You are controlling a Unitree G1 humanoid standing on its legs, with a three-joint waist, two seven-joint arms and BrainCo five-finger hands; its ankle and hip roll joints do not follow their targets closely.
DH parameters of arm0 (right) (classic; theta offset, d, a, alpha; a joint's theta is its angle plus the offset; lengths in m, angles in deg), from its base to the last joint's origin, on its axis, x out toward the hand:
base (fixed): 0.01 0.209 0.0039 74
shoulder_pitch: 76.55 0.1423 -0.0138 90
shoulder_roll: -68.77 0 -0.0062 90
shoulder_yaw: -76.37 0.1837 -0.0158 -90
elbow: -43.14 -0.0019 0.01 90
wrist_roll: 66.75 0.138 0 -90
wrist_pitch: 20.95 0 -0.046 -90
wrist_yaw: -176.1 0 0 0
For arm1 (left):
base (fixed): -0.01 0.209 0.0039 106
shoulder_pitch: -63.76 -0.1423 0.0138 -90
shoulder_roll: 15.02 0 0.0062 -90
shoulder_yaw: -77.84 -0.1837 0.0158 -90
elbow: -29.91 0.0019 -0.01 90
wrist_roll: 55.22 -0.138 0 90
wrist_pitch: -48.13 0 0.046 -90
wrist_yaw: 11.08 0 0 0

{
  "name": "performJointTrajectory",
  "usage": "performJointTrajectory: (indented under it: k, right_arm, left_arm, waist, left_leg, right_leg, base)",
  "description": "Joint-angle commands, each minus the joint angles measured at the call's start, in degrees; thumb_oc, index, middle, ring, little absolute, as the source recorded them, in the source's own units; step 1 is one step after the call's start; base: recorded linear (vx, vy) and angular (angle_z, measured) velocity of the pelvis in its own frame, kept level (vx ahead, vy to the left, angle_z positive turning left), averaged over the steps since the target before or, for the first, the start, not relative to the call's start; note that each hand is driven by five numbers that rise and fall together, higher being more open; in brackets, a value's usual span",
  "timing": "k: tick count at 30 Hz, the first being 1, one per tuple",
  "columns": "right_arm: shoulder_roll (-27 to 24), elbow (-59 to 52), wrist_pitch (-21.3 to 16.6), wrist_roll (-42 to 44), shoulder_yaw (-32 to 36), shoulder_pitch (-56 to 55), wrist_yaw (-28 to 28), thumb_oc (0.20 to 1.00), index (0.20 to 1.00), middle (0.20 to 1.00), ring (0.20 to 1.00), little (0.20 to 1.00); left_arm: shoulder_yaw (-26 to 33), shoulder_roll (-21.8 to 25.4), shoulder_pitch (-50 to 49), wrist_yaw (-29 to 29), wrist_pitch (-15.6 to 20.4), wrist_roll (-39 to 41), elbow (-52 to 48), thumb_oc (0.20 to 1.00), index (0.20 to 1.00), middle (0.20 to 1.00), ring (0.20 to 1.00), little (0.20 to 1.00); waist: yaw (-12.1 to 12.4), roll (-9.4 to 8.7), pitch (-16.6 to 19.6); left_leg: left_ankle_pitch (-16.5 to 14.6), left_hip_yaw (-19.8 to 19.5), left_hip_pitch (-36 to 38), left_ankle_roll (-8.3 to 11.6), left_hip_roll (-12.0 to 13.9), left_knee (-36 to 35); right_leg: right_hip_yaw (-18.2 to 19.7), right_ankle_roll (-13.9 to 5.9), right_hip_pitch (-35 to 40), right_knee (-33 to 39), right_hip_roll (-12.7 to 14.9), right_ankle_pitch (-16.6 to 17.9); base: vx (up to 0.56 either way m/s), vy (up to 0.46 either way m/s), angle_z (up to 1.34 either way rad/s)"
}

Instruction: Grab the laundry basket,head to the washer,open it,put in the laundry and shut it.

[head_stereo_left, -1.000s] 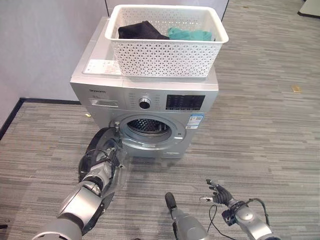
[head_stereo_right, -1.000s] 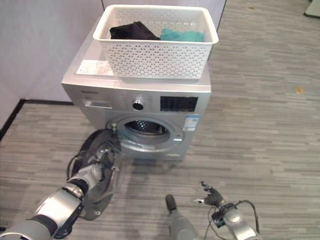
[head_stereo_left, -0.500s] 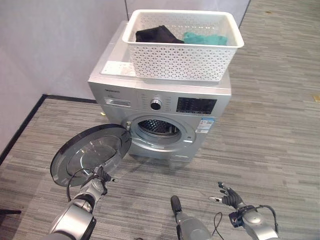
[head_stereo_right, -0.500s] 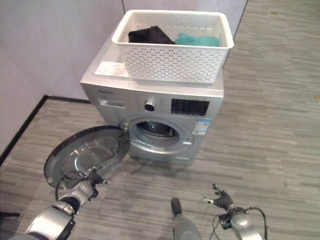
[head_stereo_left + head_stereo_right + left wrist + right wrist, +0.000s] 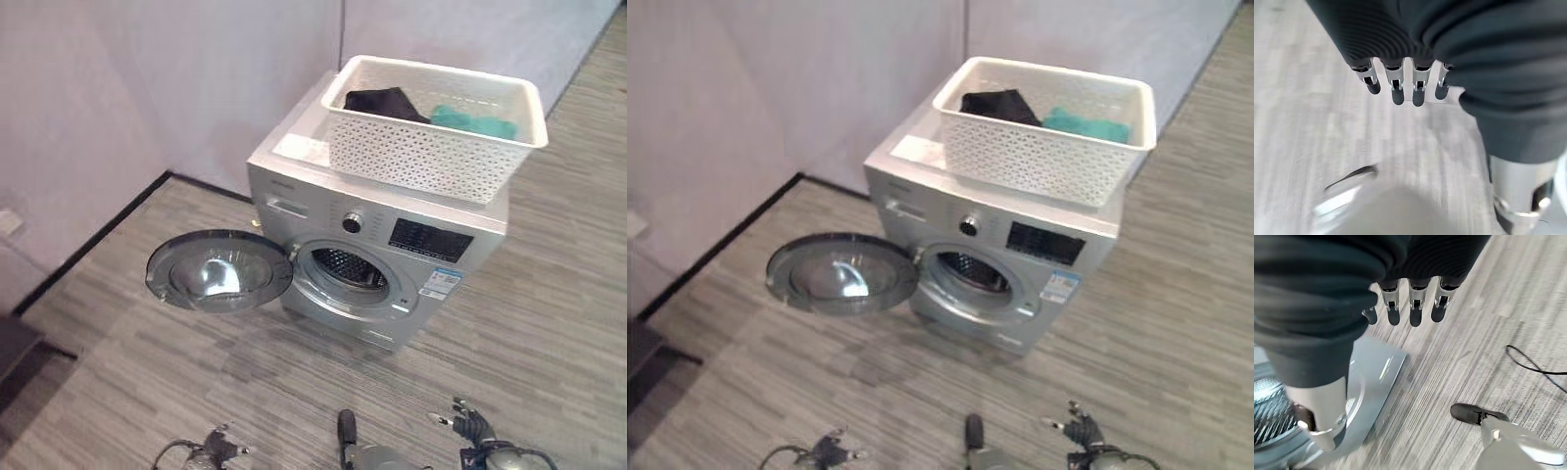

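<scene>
The silver washer [image 5: 392, 245] stands against the grey wall. Its round door [image 5: 220, 271] hangs wide open to the left, so the dark drum [image 5: 345, 268] is exposed. On top of the washer sits the white laundry basket [image 5: 431, 127], holding a black garment [image 5: 382, 101] and a teal one [image 5: 477, 122]. My left hand [image 5: 214, 452] is well above the floor, well short of the door; its fingers [image 5: 1396, 88] are straight and hold nothing. My right hand [image 5: 471, 425] hangs open well above the floor in front of the washer, with its fingers [image 5: 1413, 308] extended and empty.
Grey walls [image 5: 118, 98] with a black skirting strip run behind and to the left of the washer. A dark low object [image 5: 15, 354] lies at the left edge. Striped grey floor [image 5: 549, 323] spreads in front and to the right.
The door has swung from half open to fully open. My left hand has let go of it and drawn away. The camera has turned, shifting the washer to the right.
</scene>
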State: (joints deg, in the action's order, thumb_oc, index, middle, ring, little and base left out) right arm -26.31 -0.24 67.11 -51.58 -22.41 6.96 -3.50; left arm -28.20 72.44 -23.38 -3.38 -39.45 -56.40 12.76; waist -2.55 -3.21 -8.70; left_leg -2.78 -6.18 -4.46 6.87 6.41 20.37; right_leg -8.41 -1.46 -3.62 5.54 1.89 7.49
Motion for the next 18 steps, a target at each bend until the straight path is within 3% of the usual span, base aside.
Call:
performJointTrajectory:
  k: [1,2,4,5,9,10,11,12,13,16,18]
  right_arm:
    - [-1.12,0.97,-0.66,2.33,0.06,-0.57,0.23,1.0,1.0,1.0,1.0,1.0]
    - [-0.77,1.59,-0.72,2.48,-0.3,-0.15,0.13,1.0,1.0,1.0,1.0,1.0]
    - [-0.03,2.32,-0.98,3.01,-0.62,0.86,-0.43,1.0,1.0,1.0,1.0,1.0]
    - [0.67,3.33,-1.04,3.01,-1.03,1.79,-0.42,1.0,1.0,1.0,1.0,1.0]
    - [1.96,8.34,-0.92,2.08,-0.93,2.58,-0.06,1.0,1.0,1.0,1.0,1.0]
    - [2.74,11.68,-0.6,2.17,0.2,3.21,0.0,1.0,1.0,1.0,1.0,1.0]
    - [2.74,11.69,-0.6,2.17,0.21,3.23,0.0,1.0,1.0,1.0,1.0,1.0]
    - [3.12,13.16,-0.39,2.75,1.18,3.48,0.01,1.0,1.0,1.0,1.0,1.0]
    - [3.12,16.08,0.02,2.9,2.03,4.36,0.02,1.0,1.0,1.0,1.0,1.0]
    - [3.3,16.77,-0.02,3.85,3.26,4.74,-0.55,1.0,1.0,1.0,1.0,1.0]
    - [3.12,17.23,-0.09,4.19,3.82,4.93,-0.96,1.0,1.0,1.0,1.0,1.0]
  left_arm:
    - [-1.82,-1.66,-0.02,-1.78,0.7,0.12,-0.15,1.0,1.0,1.0,1.0,1.0]
    - [-1.74,-1.65,0.09,-1.88,0.87,0.21,0.68,1.0,1.0,1.0,1.0,1.0]
    - [-1.7,-1.27,0.74,-1.52,1.14,0.49,0.89,1.0,1.0,1.0,1.0,1.0]
    - [-1.16,-1.0,0.37,-1.38,1.29,0.47,1.33,1.0,1.0,1.0,1.0,1.0]
    - [0.3,-1.16,-1.13,-1.58,1.21,1.4,2.24,1.0,1.0,1.0,1.0,1.0]
    - [0.69,-0.57,-1.39,-1.95,1.09,1.42,2.51,1.0,1.0,1.0,1.0,1.0]
    - [0.7,-0.57,-1.37,-1.95,1.08,1.43,2.51,1.0,1.0,1.0,1.0,1.0]
    - [0.91,-0.16,-1.5,-2.05,1.01,1.29,2.28,1.0,1.0,1.0,1.0,1.0]
    - [1.29,0.85,-1.52,-1.87,0.89,1.1,1.59,1.0,1.0,1.0,1.0,1.0]
    - [1.66,1.72,-1.47,-1.72,0.92,1.04,1.21,1.0,1.0,1.0,1.0,1.0]
    - [1.76,2.05,-1.22,-1.73,0.89,0.88,1.08,1.0,1.0,1.0,1.0,1.0]
  waist:
    - [-1.12,-0.78,0.18]
    - [-0.95,-0.4,0.43]
    - [-0.3,0.08,0.12]
    - [0.16,0.79,0.36]
    - [1.05,1.45,1.74]
    - [1.21,1.47,2.2]
    - [1.23,1.5,2.34]
    - [1.04,1.83,2.1]
    - [0.54,2.37,1.41]
    - [0.17,3.04,1.19]
    - [-0.45,3.53,1.17]
  left_leg:
    - [1.51,4.26,-1.02,-2.26,0.33,-5.44]
    - [2.26,7.86,-3.64,-2.36,1.25,-11.46]
    - [5.92,12.35,-7.89,-2.28,1.27,-15.29]
    - [6.26,14.37,-7.3,-2.21,1.24,-16.84]
    - [3.56,12.06,-6.12,-4.02,-1.36,-15.1]
    - [1.48,13.24,-4.37,-6.07,-2.65,-14.33]
    - [1.58,13.25,-4.55,-6.08,-2.61,-14.38]
    - [0.51,13.63,-3.33,-7.22,-3.3,-14.09]
    - [-0.68,13.7,-1.68,-9.19,-4.73,-13.74]
    - [-1.51,13.94,0.12,-10.02,-5.52,-14.22]
    - [-1.83,13.58,1.74,-10.13,-6.02,-15.03]
  right_leg:
    - [0.06,-0.69,2.48,-6.63,2.36,-10.49]
    - [-2.11,-1.15,3.22,-6.0,3.01,-10.88]
    - [-3.6,-1.35,4.36,-5.63,3.07,-11.33]
    - [-3.53,-2.08,5.42,-6.1,3.15,-12.05]
    - [-2.92,-3.47,6.83,-8.42,5.38,-13.28]
    - [-2.28,-4.01,6.23,-13.69,7.16,-13.53]
    - [-2.26,-4.0,6.03,-13.66,7.12,-13.43]
    - [-1.87,-4.3,4.71,-18.53,8.04,-13.12]
    - [-0.36,-4.83,1.5,-26.82,9.44,-9.6]
    - [-0.55,-5.03,-1.72,-30.61,10.47,-6.78]
    - [-1.73,-4.87,-3.4,-28.64,10.98,-6.49]
  base:
    - [0.11,0.089,0.81]
    - [0.09,0.114,1.5]
    - [0.17,0.199,1.6]
    - [0.17,0.192,1.02]
    - [0.24,0.281,-0.01]
    - [0.22,0.28,0.4]
    - [0.21,0.311,0.51]
    - [0.17,0.305,-0.27]
    - [0.17,0.305,-0.54]
    - [0.13,0.188,-0.49]
    - [0.17,0.102,-0.41]
